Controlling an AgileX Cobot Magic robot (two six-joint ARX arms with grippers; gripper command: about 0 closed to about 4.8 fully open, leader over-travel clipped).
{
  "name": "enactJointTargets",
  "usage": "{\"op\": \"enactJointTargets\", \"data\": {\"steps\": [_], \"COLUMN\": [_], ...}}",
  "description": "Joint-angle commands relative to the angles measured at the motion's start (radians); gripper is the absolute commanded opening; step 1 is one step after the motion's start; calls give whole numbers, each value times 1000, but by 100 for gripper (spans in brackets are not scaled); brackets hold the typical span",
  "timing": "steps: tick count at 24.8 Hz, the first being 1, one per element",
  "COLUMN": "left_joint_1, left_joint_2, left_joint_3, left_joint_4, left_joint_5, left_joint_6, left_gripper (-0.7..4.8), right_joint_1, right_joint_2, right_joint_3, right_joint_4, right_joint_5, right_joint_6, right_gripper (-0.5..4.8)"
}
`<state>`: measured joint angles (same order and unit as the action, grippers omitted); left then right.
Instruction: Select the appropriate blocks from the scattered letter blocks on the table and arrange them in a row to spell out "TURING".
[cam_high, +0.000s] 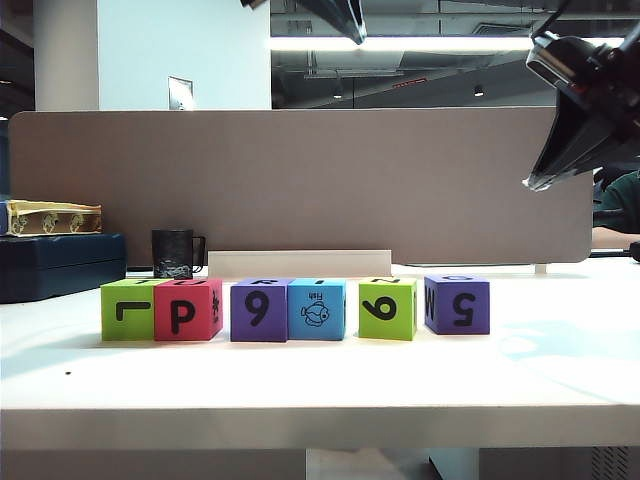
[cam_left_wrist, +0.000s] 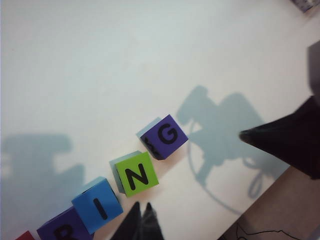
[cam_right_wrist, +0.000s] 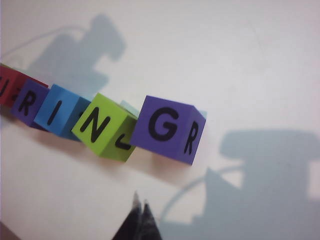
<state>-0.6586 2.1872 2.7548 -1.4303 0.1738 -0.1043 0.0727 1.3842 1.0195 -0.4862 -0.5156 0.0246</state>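
The white table (cam_high: 320, 380) carries everything, with a brown-grey divider panel (cam_high: 300, 180) standing along its far edge, which keeps the working surface bare for the blocks. To the left, against the panel, sit a dark blue case (cam_high: 60, 265) with a gold-patterned box (cam_high: 52, 217) on top, and a black mug (cam_high: 173, 253) just beside them, all well behind the row and so out of the arms' way.

The right arm's gripper (cam_high: 537, 182) hangs high above the table's right end, apart from every block; in the right wrist view its fingertips (cam_right_wrist: 139, 217) meet in a point, pressed together and empty. The left gripper (cam_left_wrist: 140, 220) likewise shows its tips closed on nothing, above the table near the row's end.

The six letter blocks stand in one row near the table's middle, tops reading T-U-R-I-N-G away from the exterior camera, so that view shows other faces. From left: a lime green block (cam_high: 128, 310) touching the red-pink block (cam_high: 188, 309), then a purple block (cam_high: 260, 310) touching the light blue fish block (cam_high: 317, 309), the green N block (cam_high: 388, 309), and the purple G block (cam_high: 457, 305). The N and G blocks stand slightly apart and G is turned a little off line. I judge the word spelled and both grippers raised clear.
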Motion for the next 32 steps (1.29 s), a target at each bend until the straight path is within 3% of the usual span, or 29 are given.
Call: {"op": "enactJointTargets", "data": {"steps": [1, 21, 32], "left_joint_1": [-1, -2, -2], "left_joint_2": [-32, -105, -105], "left_joint_3": [3, 4, 4], "left_joint_4": [-6, -6, -5], "left_joint_5": [6, 7, 7], "left_joint_6": [3, -8, -8], "left_gripper": [-6, -6, -6], "right_joint_1": [1, 2, 37], "right_joint_2": [27, 306, 354], "right_joint_3": [6, 6, 6], "right_joint_4": [71, 317, 396], "right_joint_5": [3, 23, 4], "right_joint_6": [-3, -2, 1], "right_gripper": [-1, -1, -1]}}
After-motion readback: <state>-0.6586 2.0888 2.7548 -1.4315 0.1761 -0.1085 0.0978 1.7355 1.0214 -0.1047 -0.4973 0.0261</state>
